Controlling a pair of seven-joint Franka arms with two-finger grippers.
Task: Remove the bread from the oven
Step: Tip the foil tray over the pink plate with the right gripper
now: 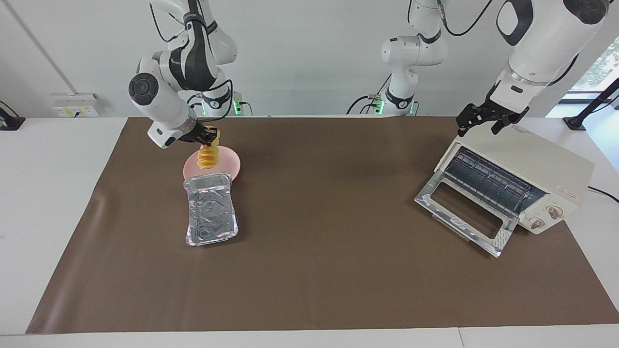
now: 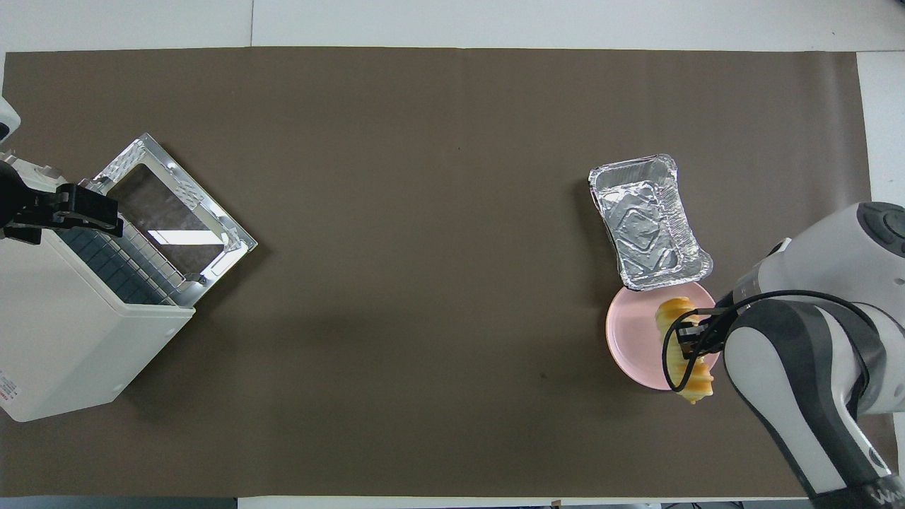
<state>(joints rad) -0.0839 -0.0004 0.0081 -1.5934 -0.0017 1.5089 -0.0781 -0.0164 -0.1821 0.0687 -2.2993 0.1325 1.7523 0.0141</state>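
The bread (image 1: pixel 208 157) (image 2: pixel 683 355), a ridged golden-yellow loaf, hangs in the air over the pink plate (image 1: pixel 233 162) (image 2: pixel 631 338). My right gripper (image 1: pixel 209 136) (image 2: pixel 690 338) is shut on its middle. The cream-white oven (image 1: pixel 537 162) (image 2: pixel 67 339) stands at the left arm's end of the table. Its glass door (image 1: pixel 459 212) (image 2: pixel 173 205) is folded down and its wire rack is bare. My left gripper (image 1: pixel 484 121) (image 2: pixel 71 212) waits open over the oven's top front edge.
A crinkled foil tray (image 1: pixel 211 210) (image 2: pixel 647 219) lies empty on the brown mat, touching the plate's rim on the side farther from the robots. The left arm's base (image 1: pixel 401 96) stands at the table's edge.
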